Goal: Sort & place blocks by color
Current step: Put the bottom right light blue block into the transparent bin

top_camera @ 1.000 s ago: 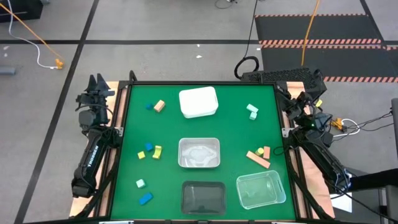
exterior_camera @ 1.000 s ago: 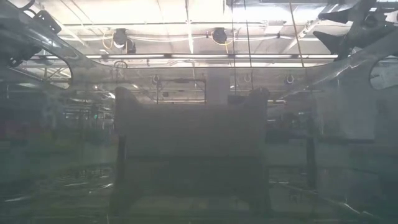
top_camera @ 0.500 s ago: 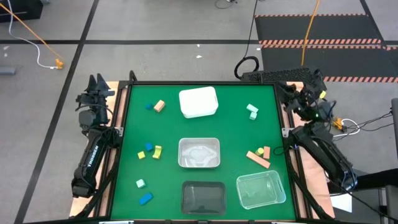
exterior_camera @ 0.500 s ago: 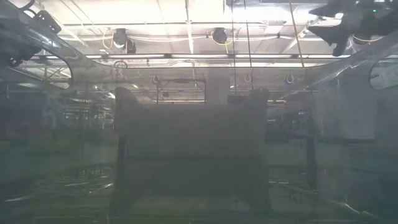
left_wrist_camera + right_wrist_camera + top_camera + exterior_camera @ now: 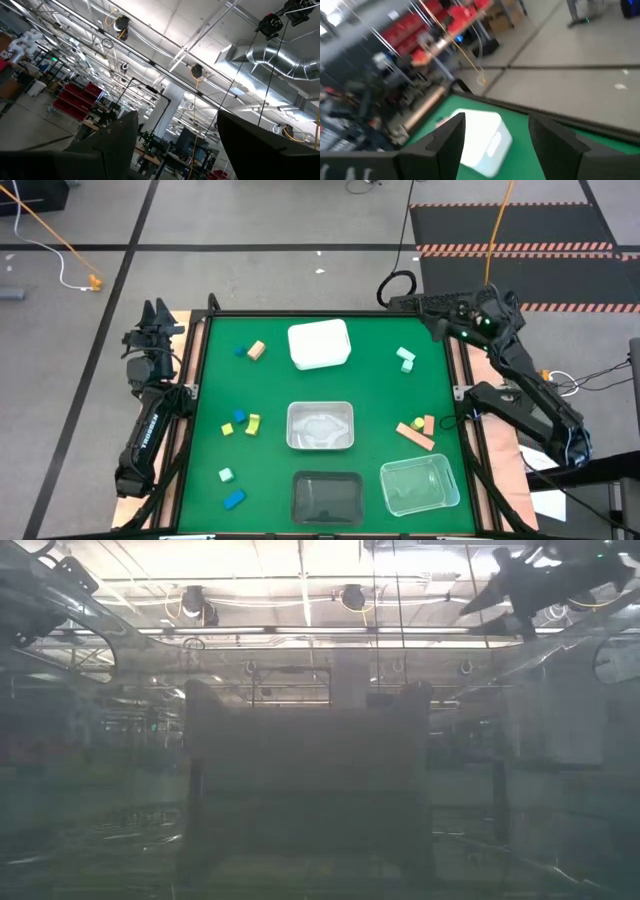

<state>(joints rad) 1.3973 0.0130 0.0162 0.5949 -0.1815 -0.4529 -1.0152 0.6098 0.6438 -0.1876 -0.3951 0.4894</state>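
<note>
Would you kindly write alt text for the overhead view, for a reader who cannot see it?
Small coloured blocks lie scattered on a green table among four tubs, none sorted yet. The right hand reaches over the table's far right corner; the left hand waits off its left edge.

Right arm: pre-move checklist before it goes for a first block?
1. Right gripper empty: ok, open, nothing between its fingers in its wrist view.
2. Right gripper over the mat: not ok, sits at the far right corner of the green mat.
3. Nearest blocks free: ok, two mint green blocks lie uncovered near that corner.
4. Tubs reachable: ok, white tub, clear tub and dark tub sit uncovered.
5. Left gripper out of the way: ok, parked off the mat's far left corner, open.
</note>
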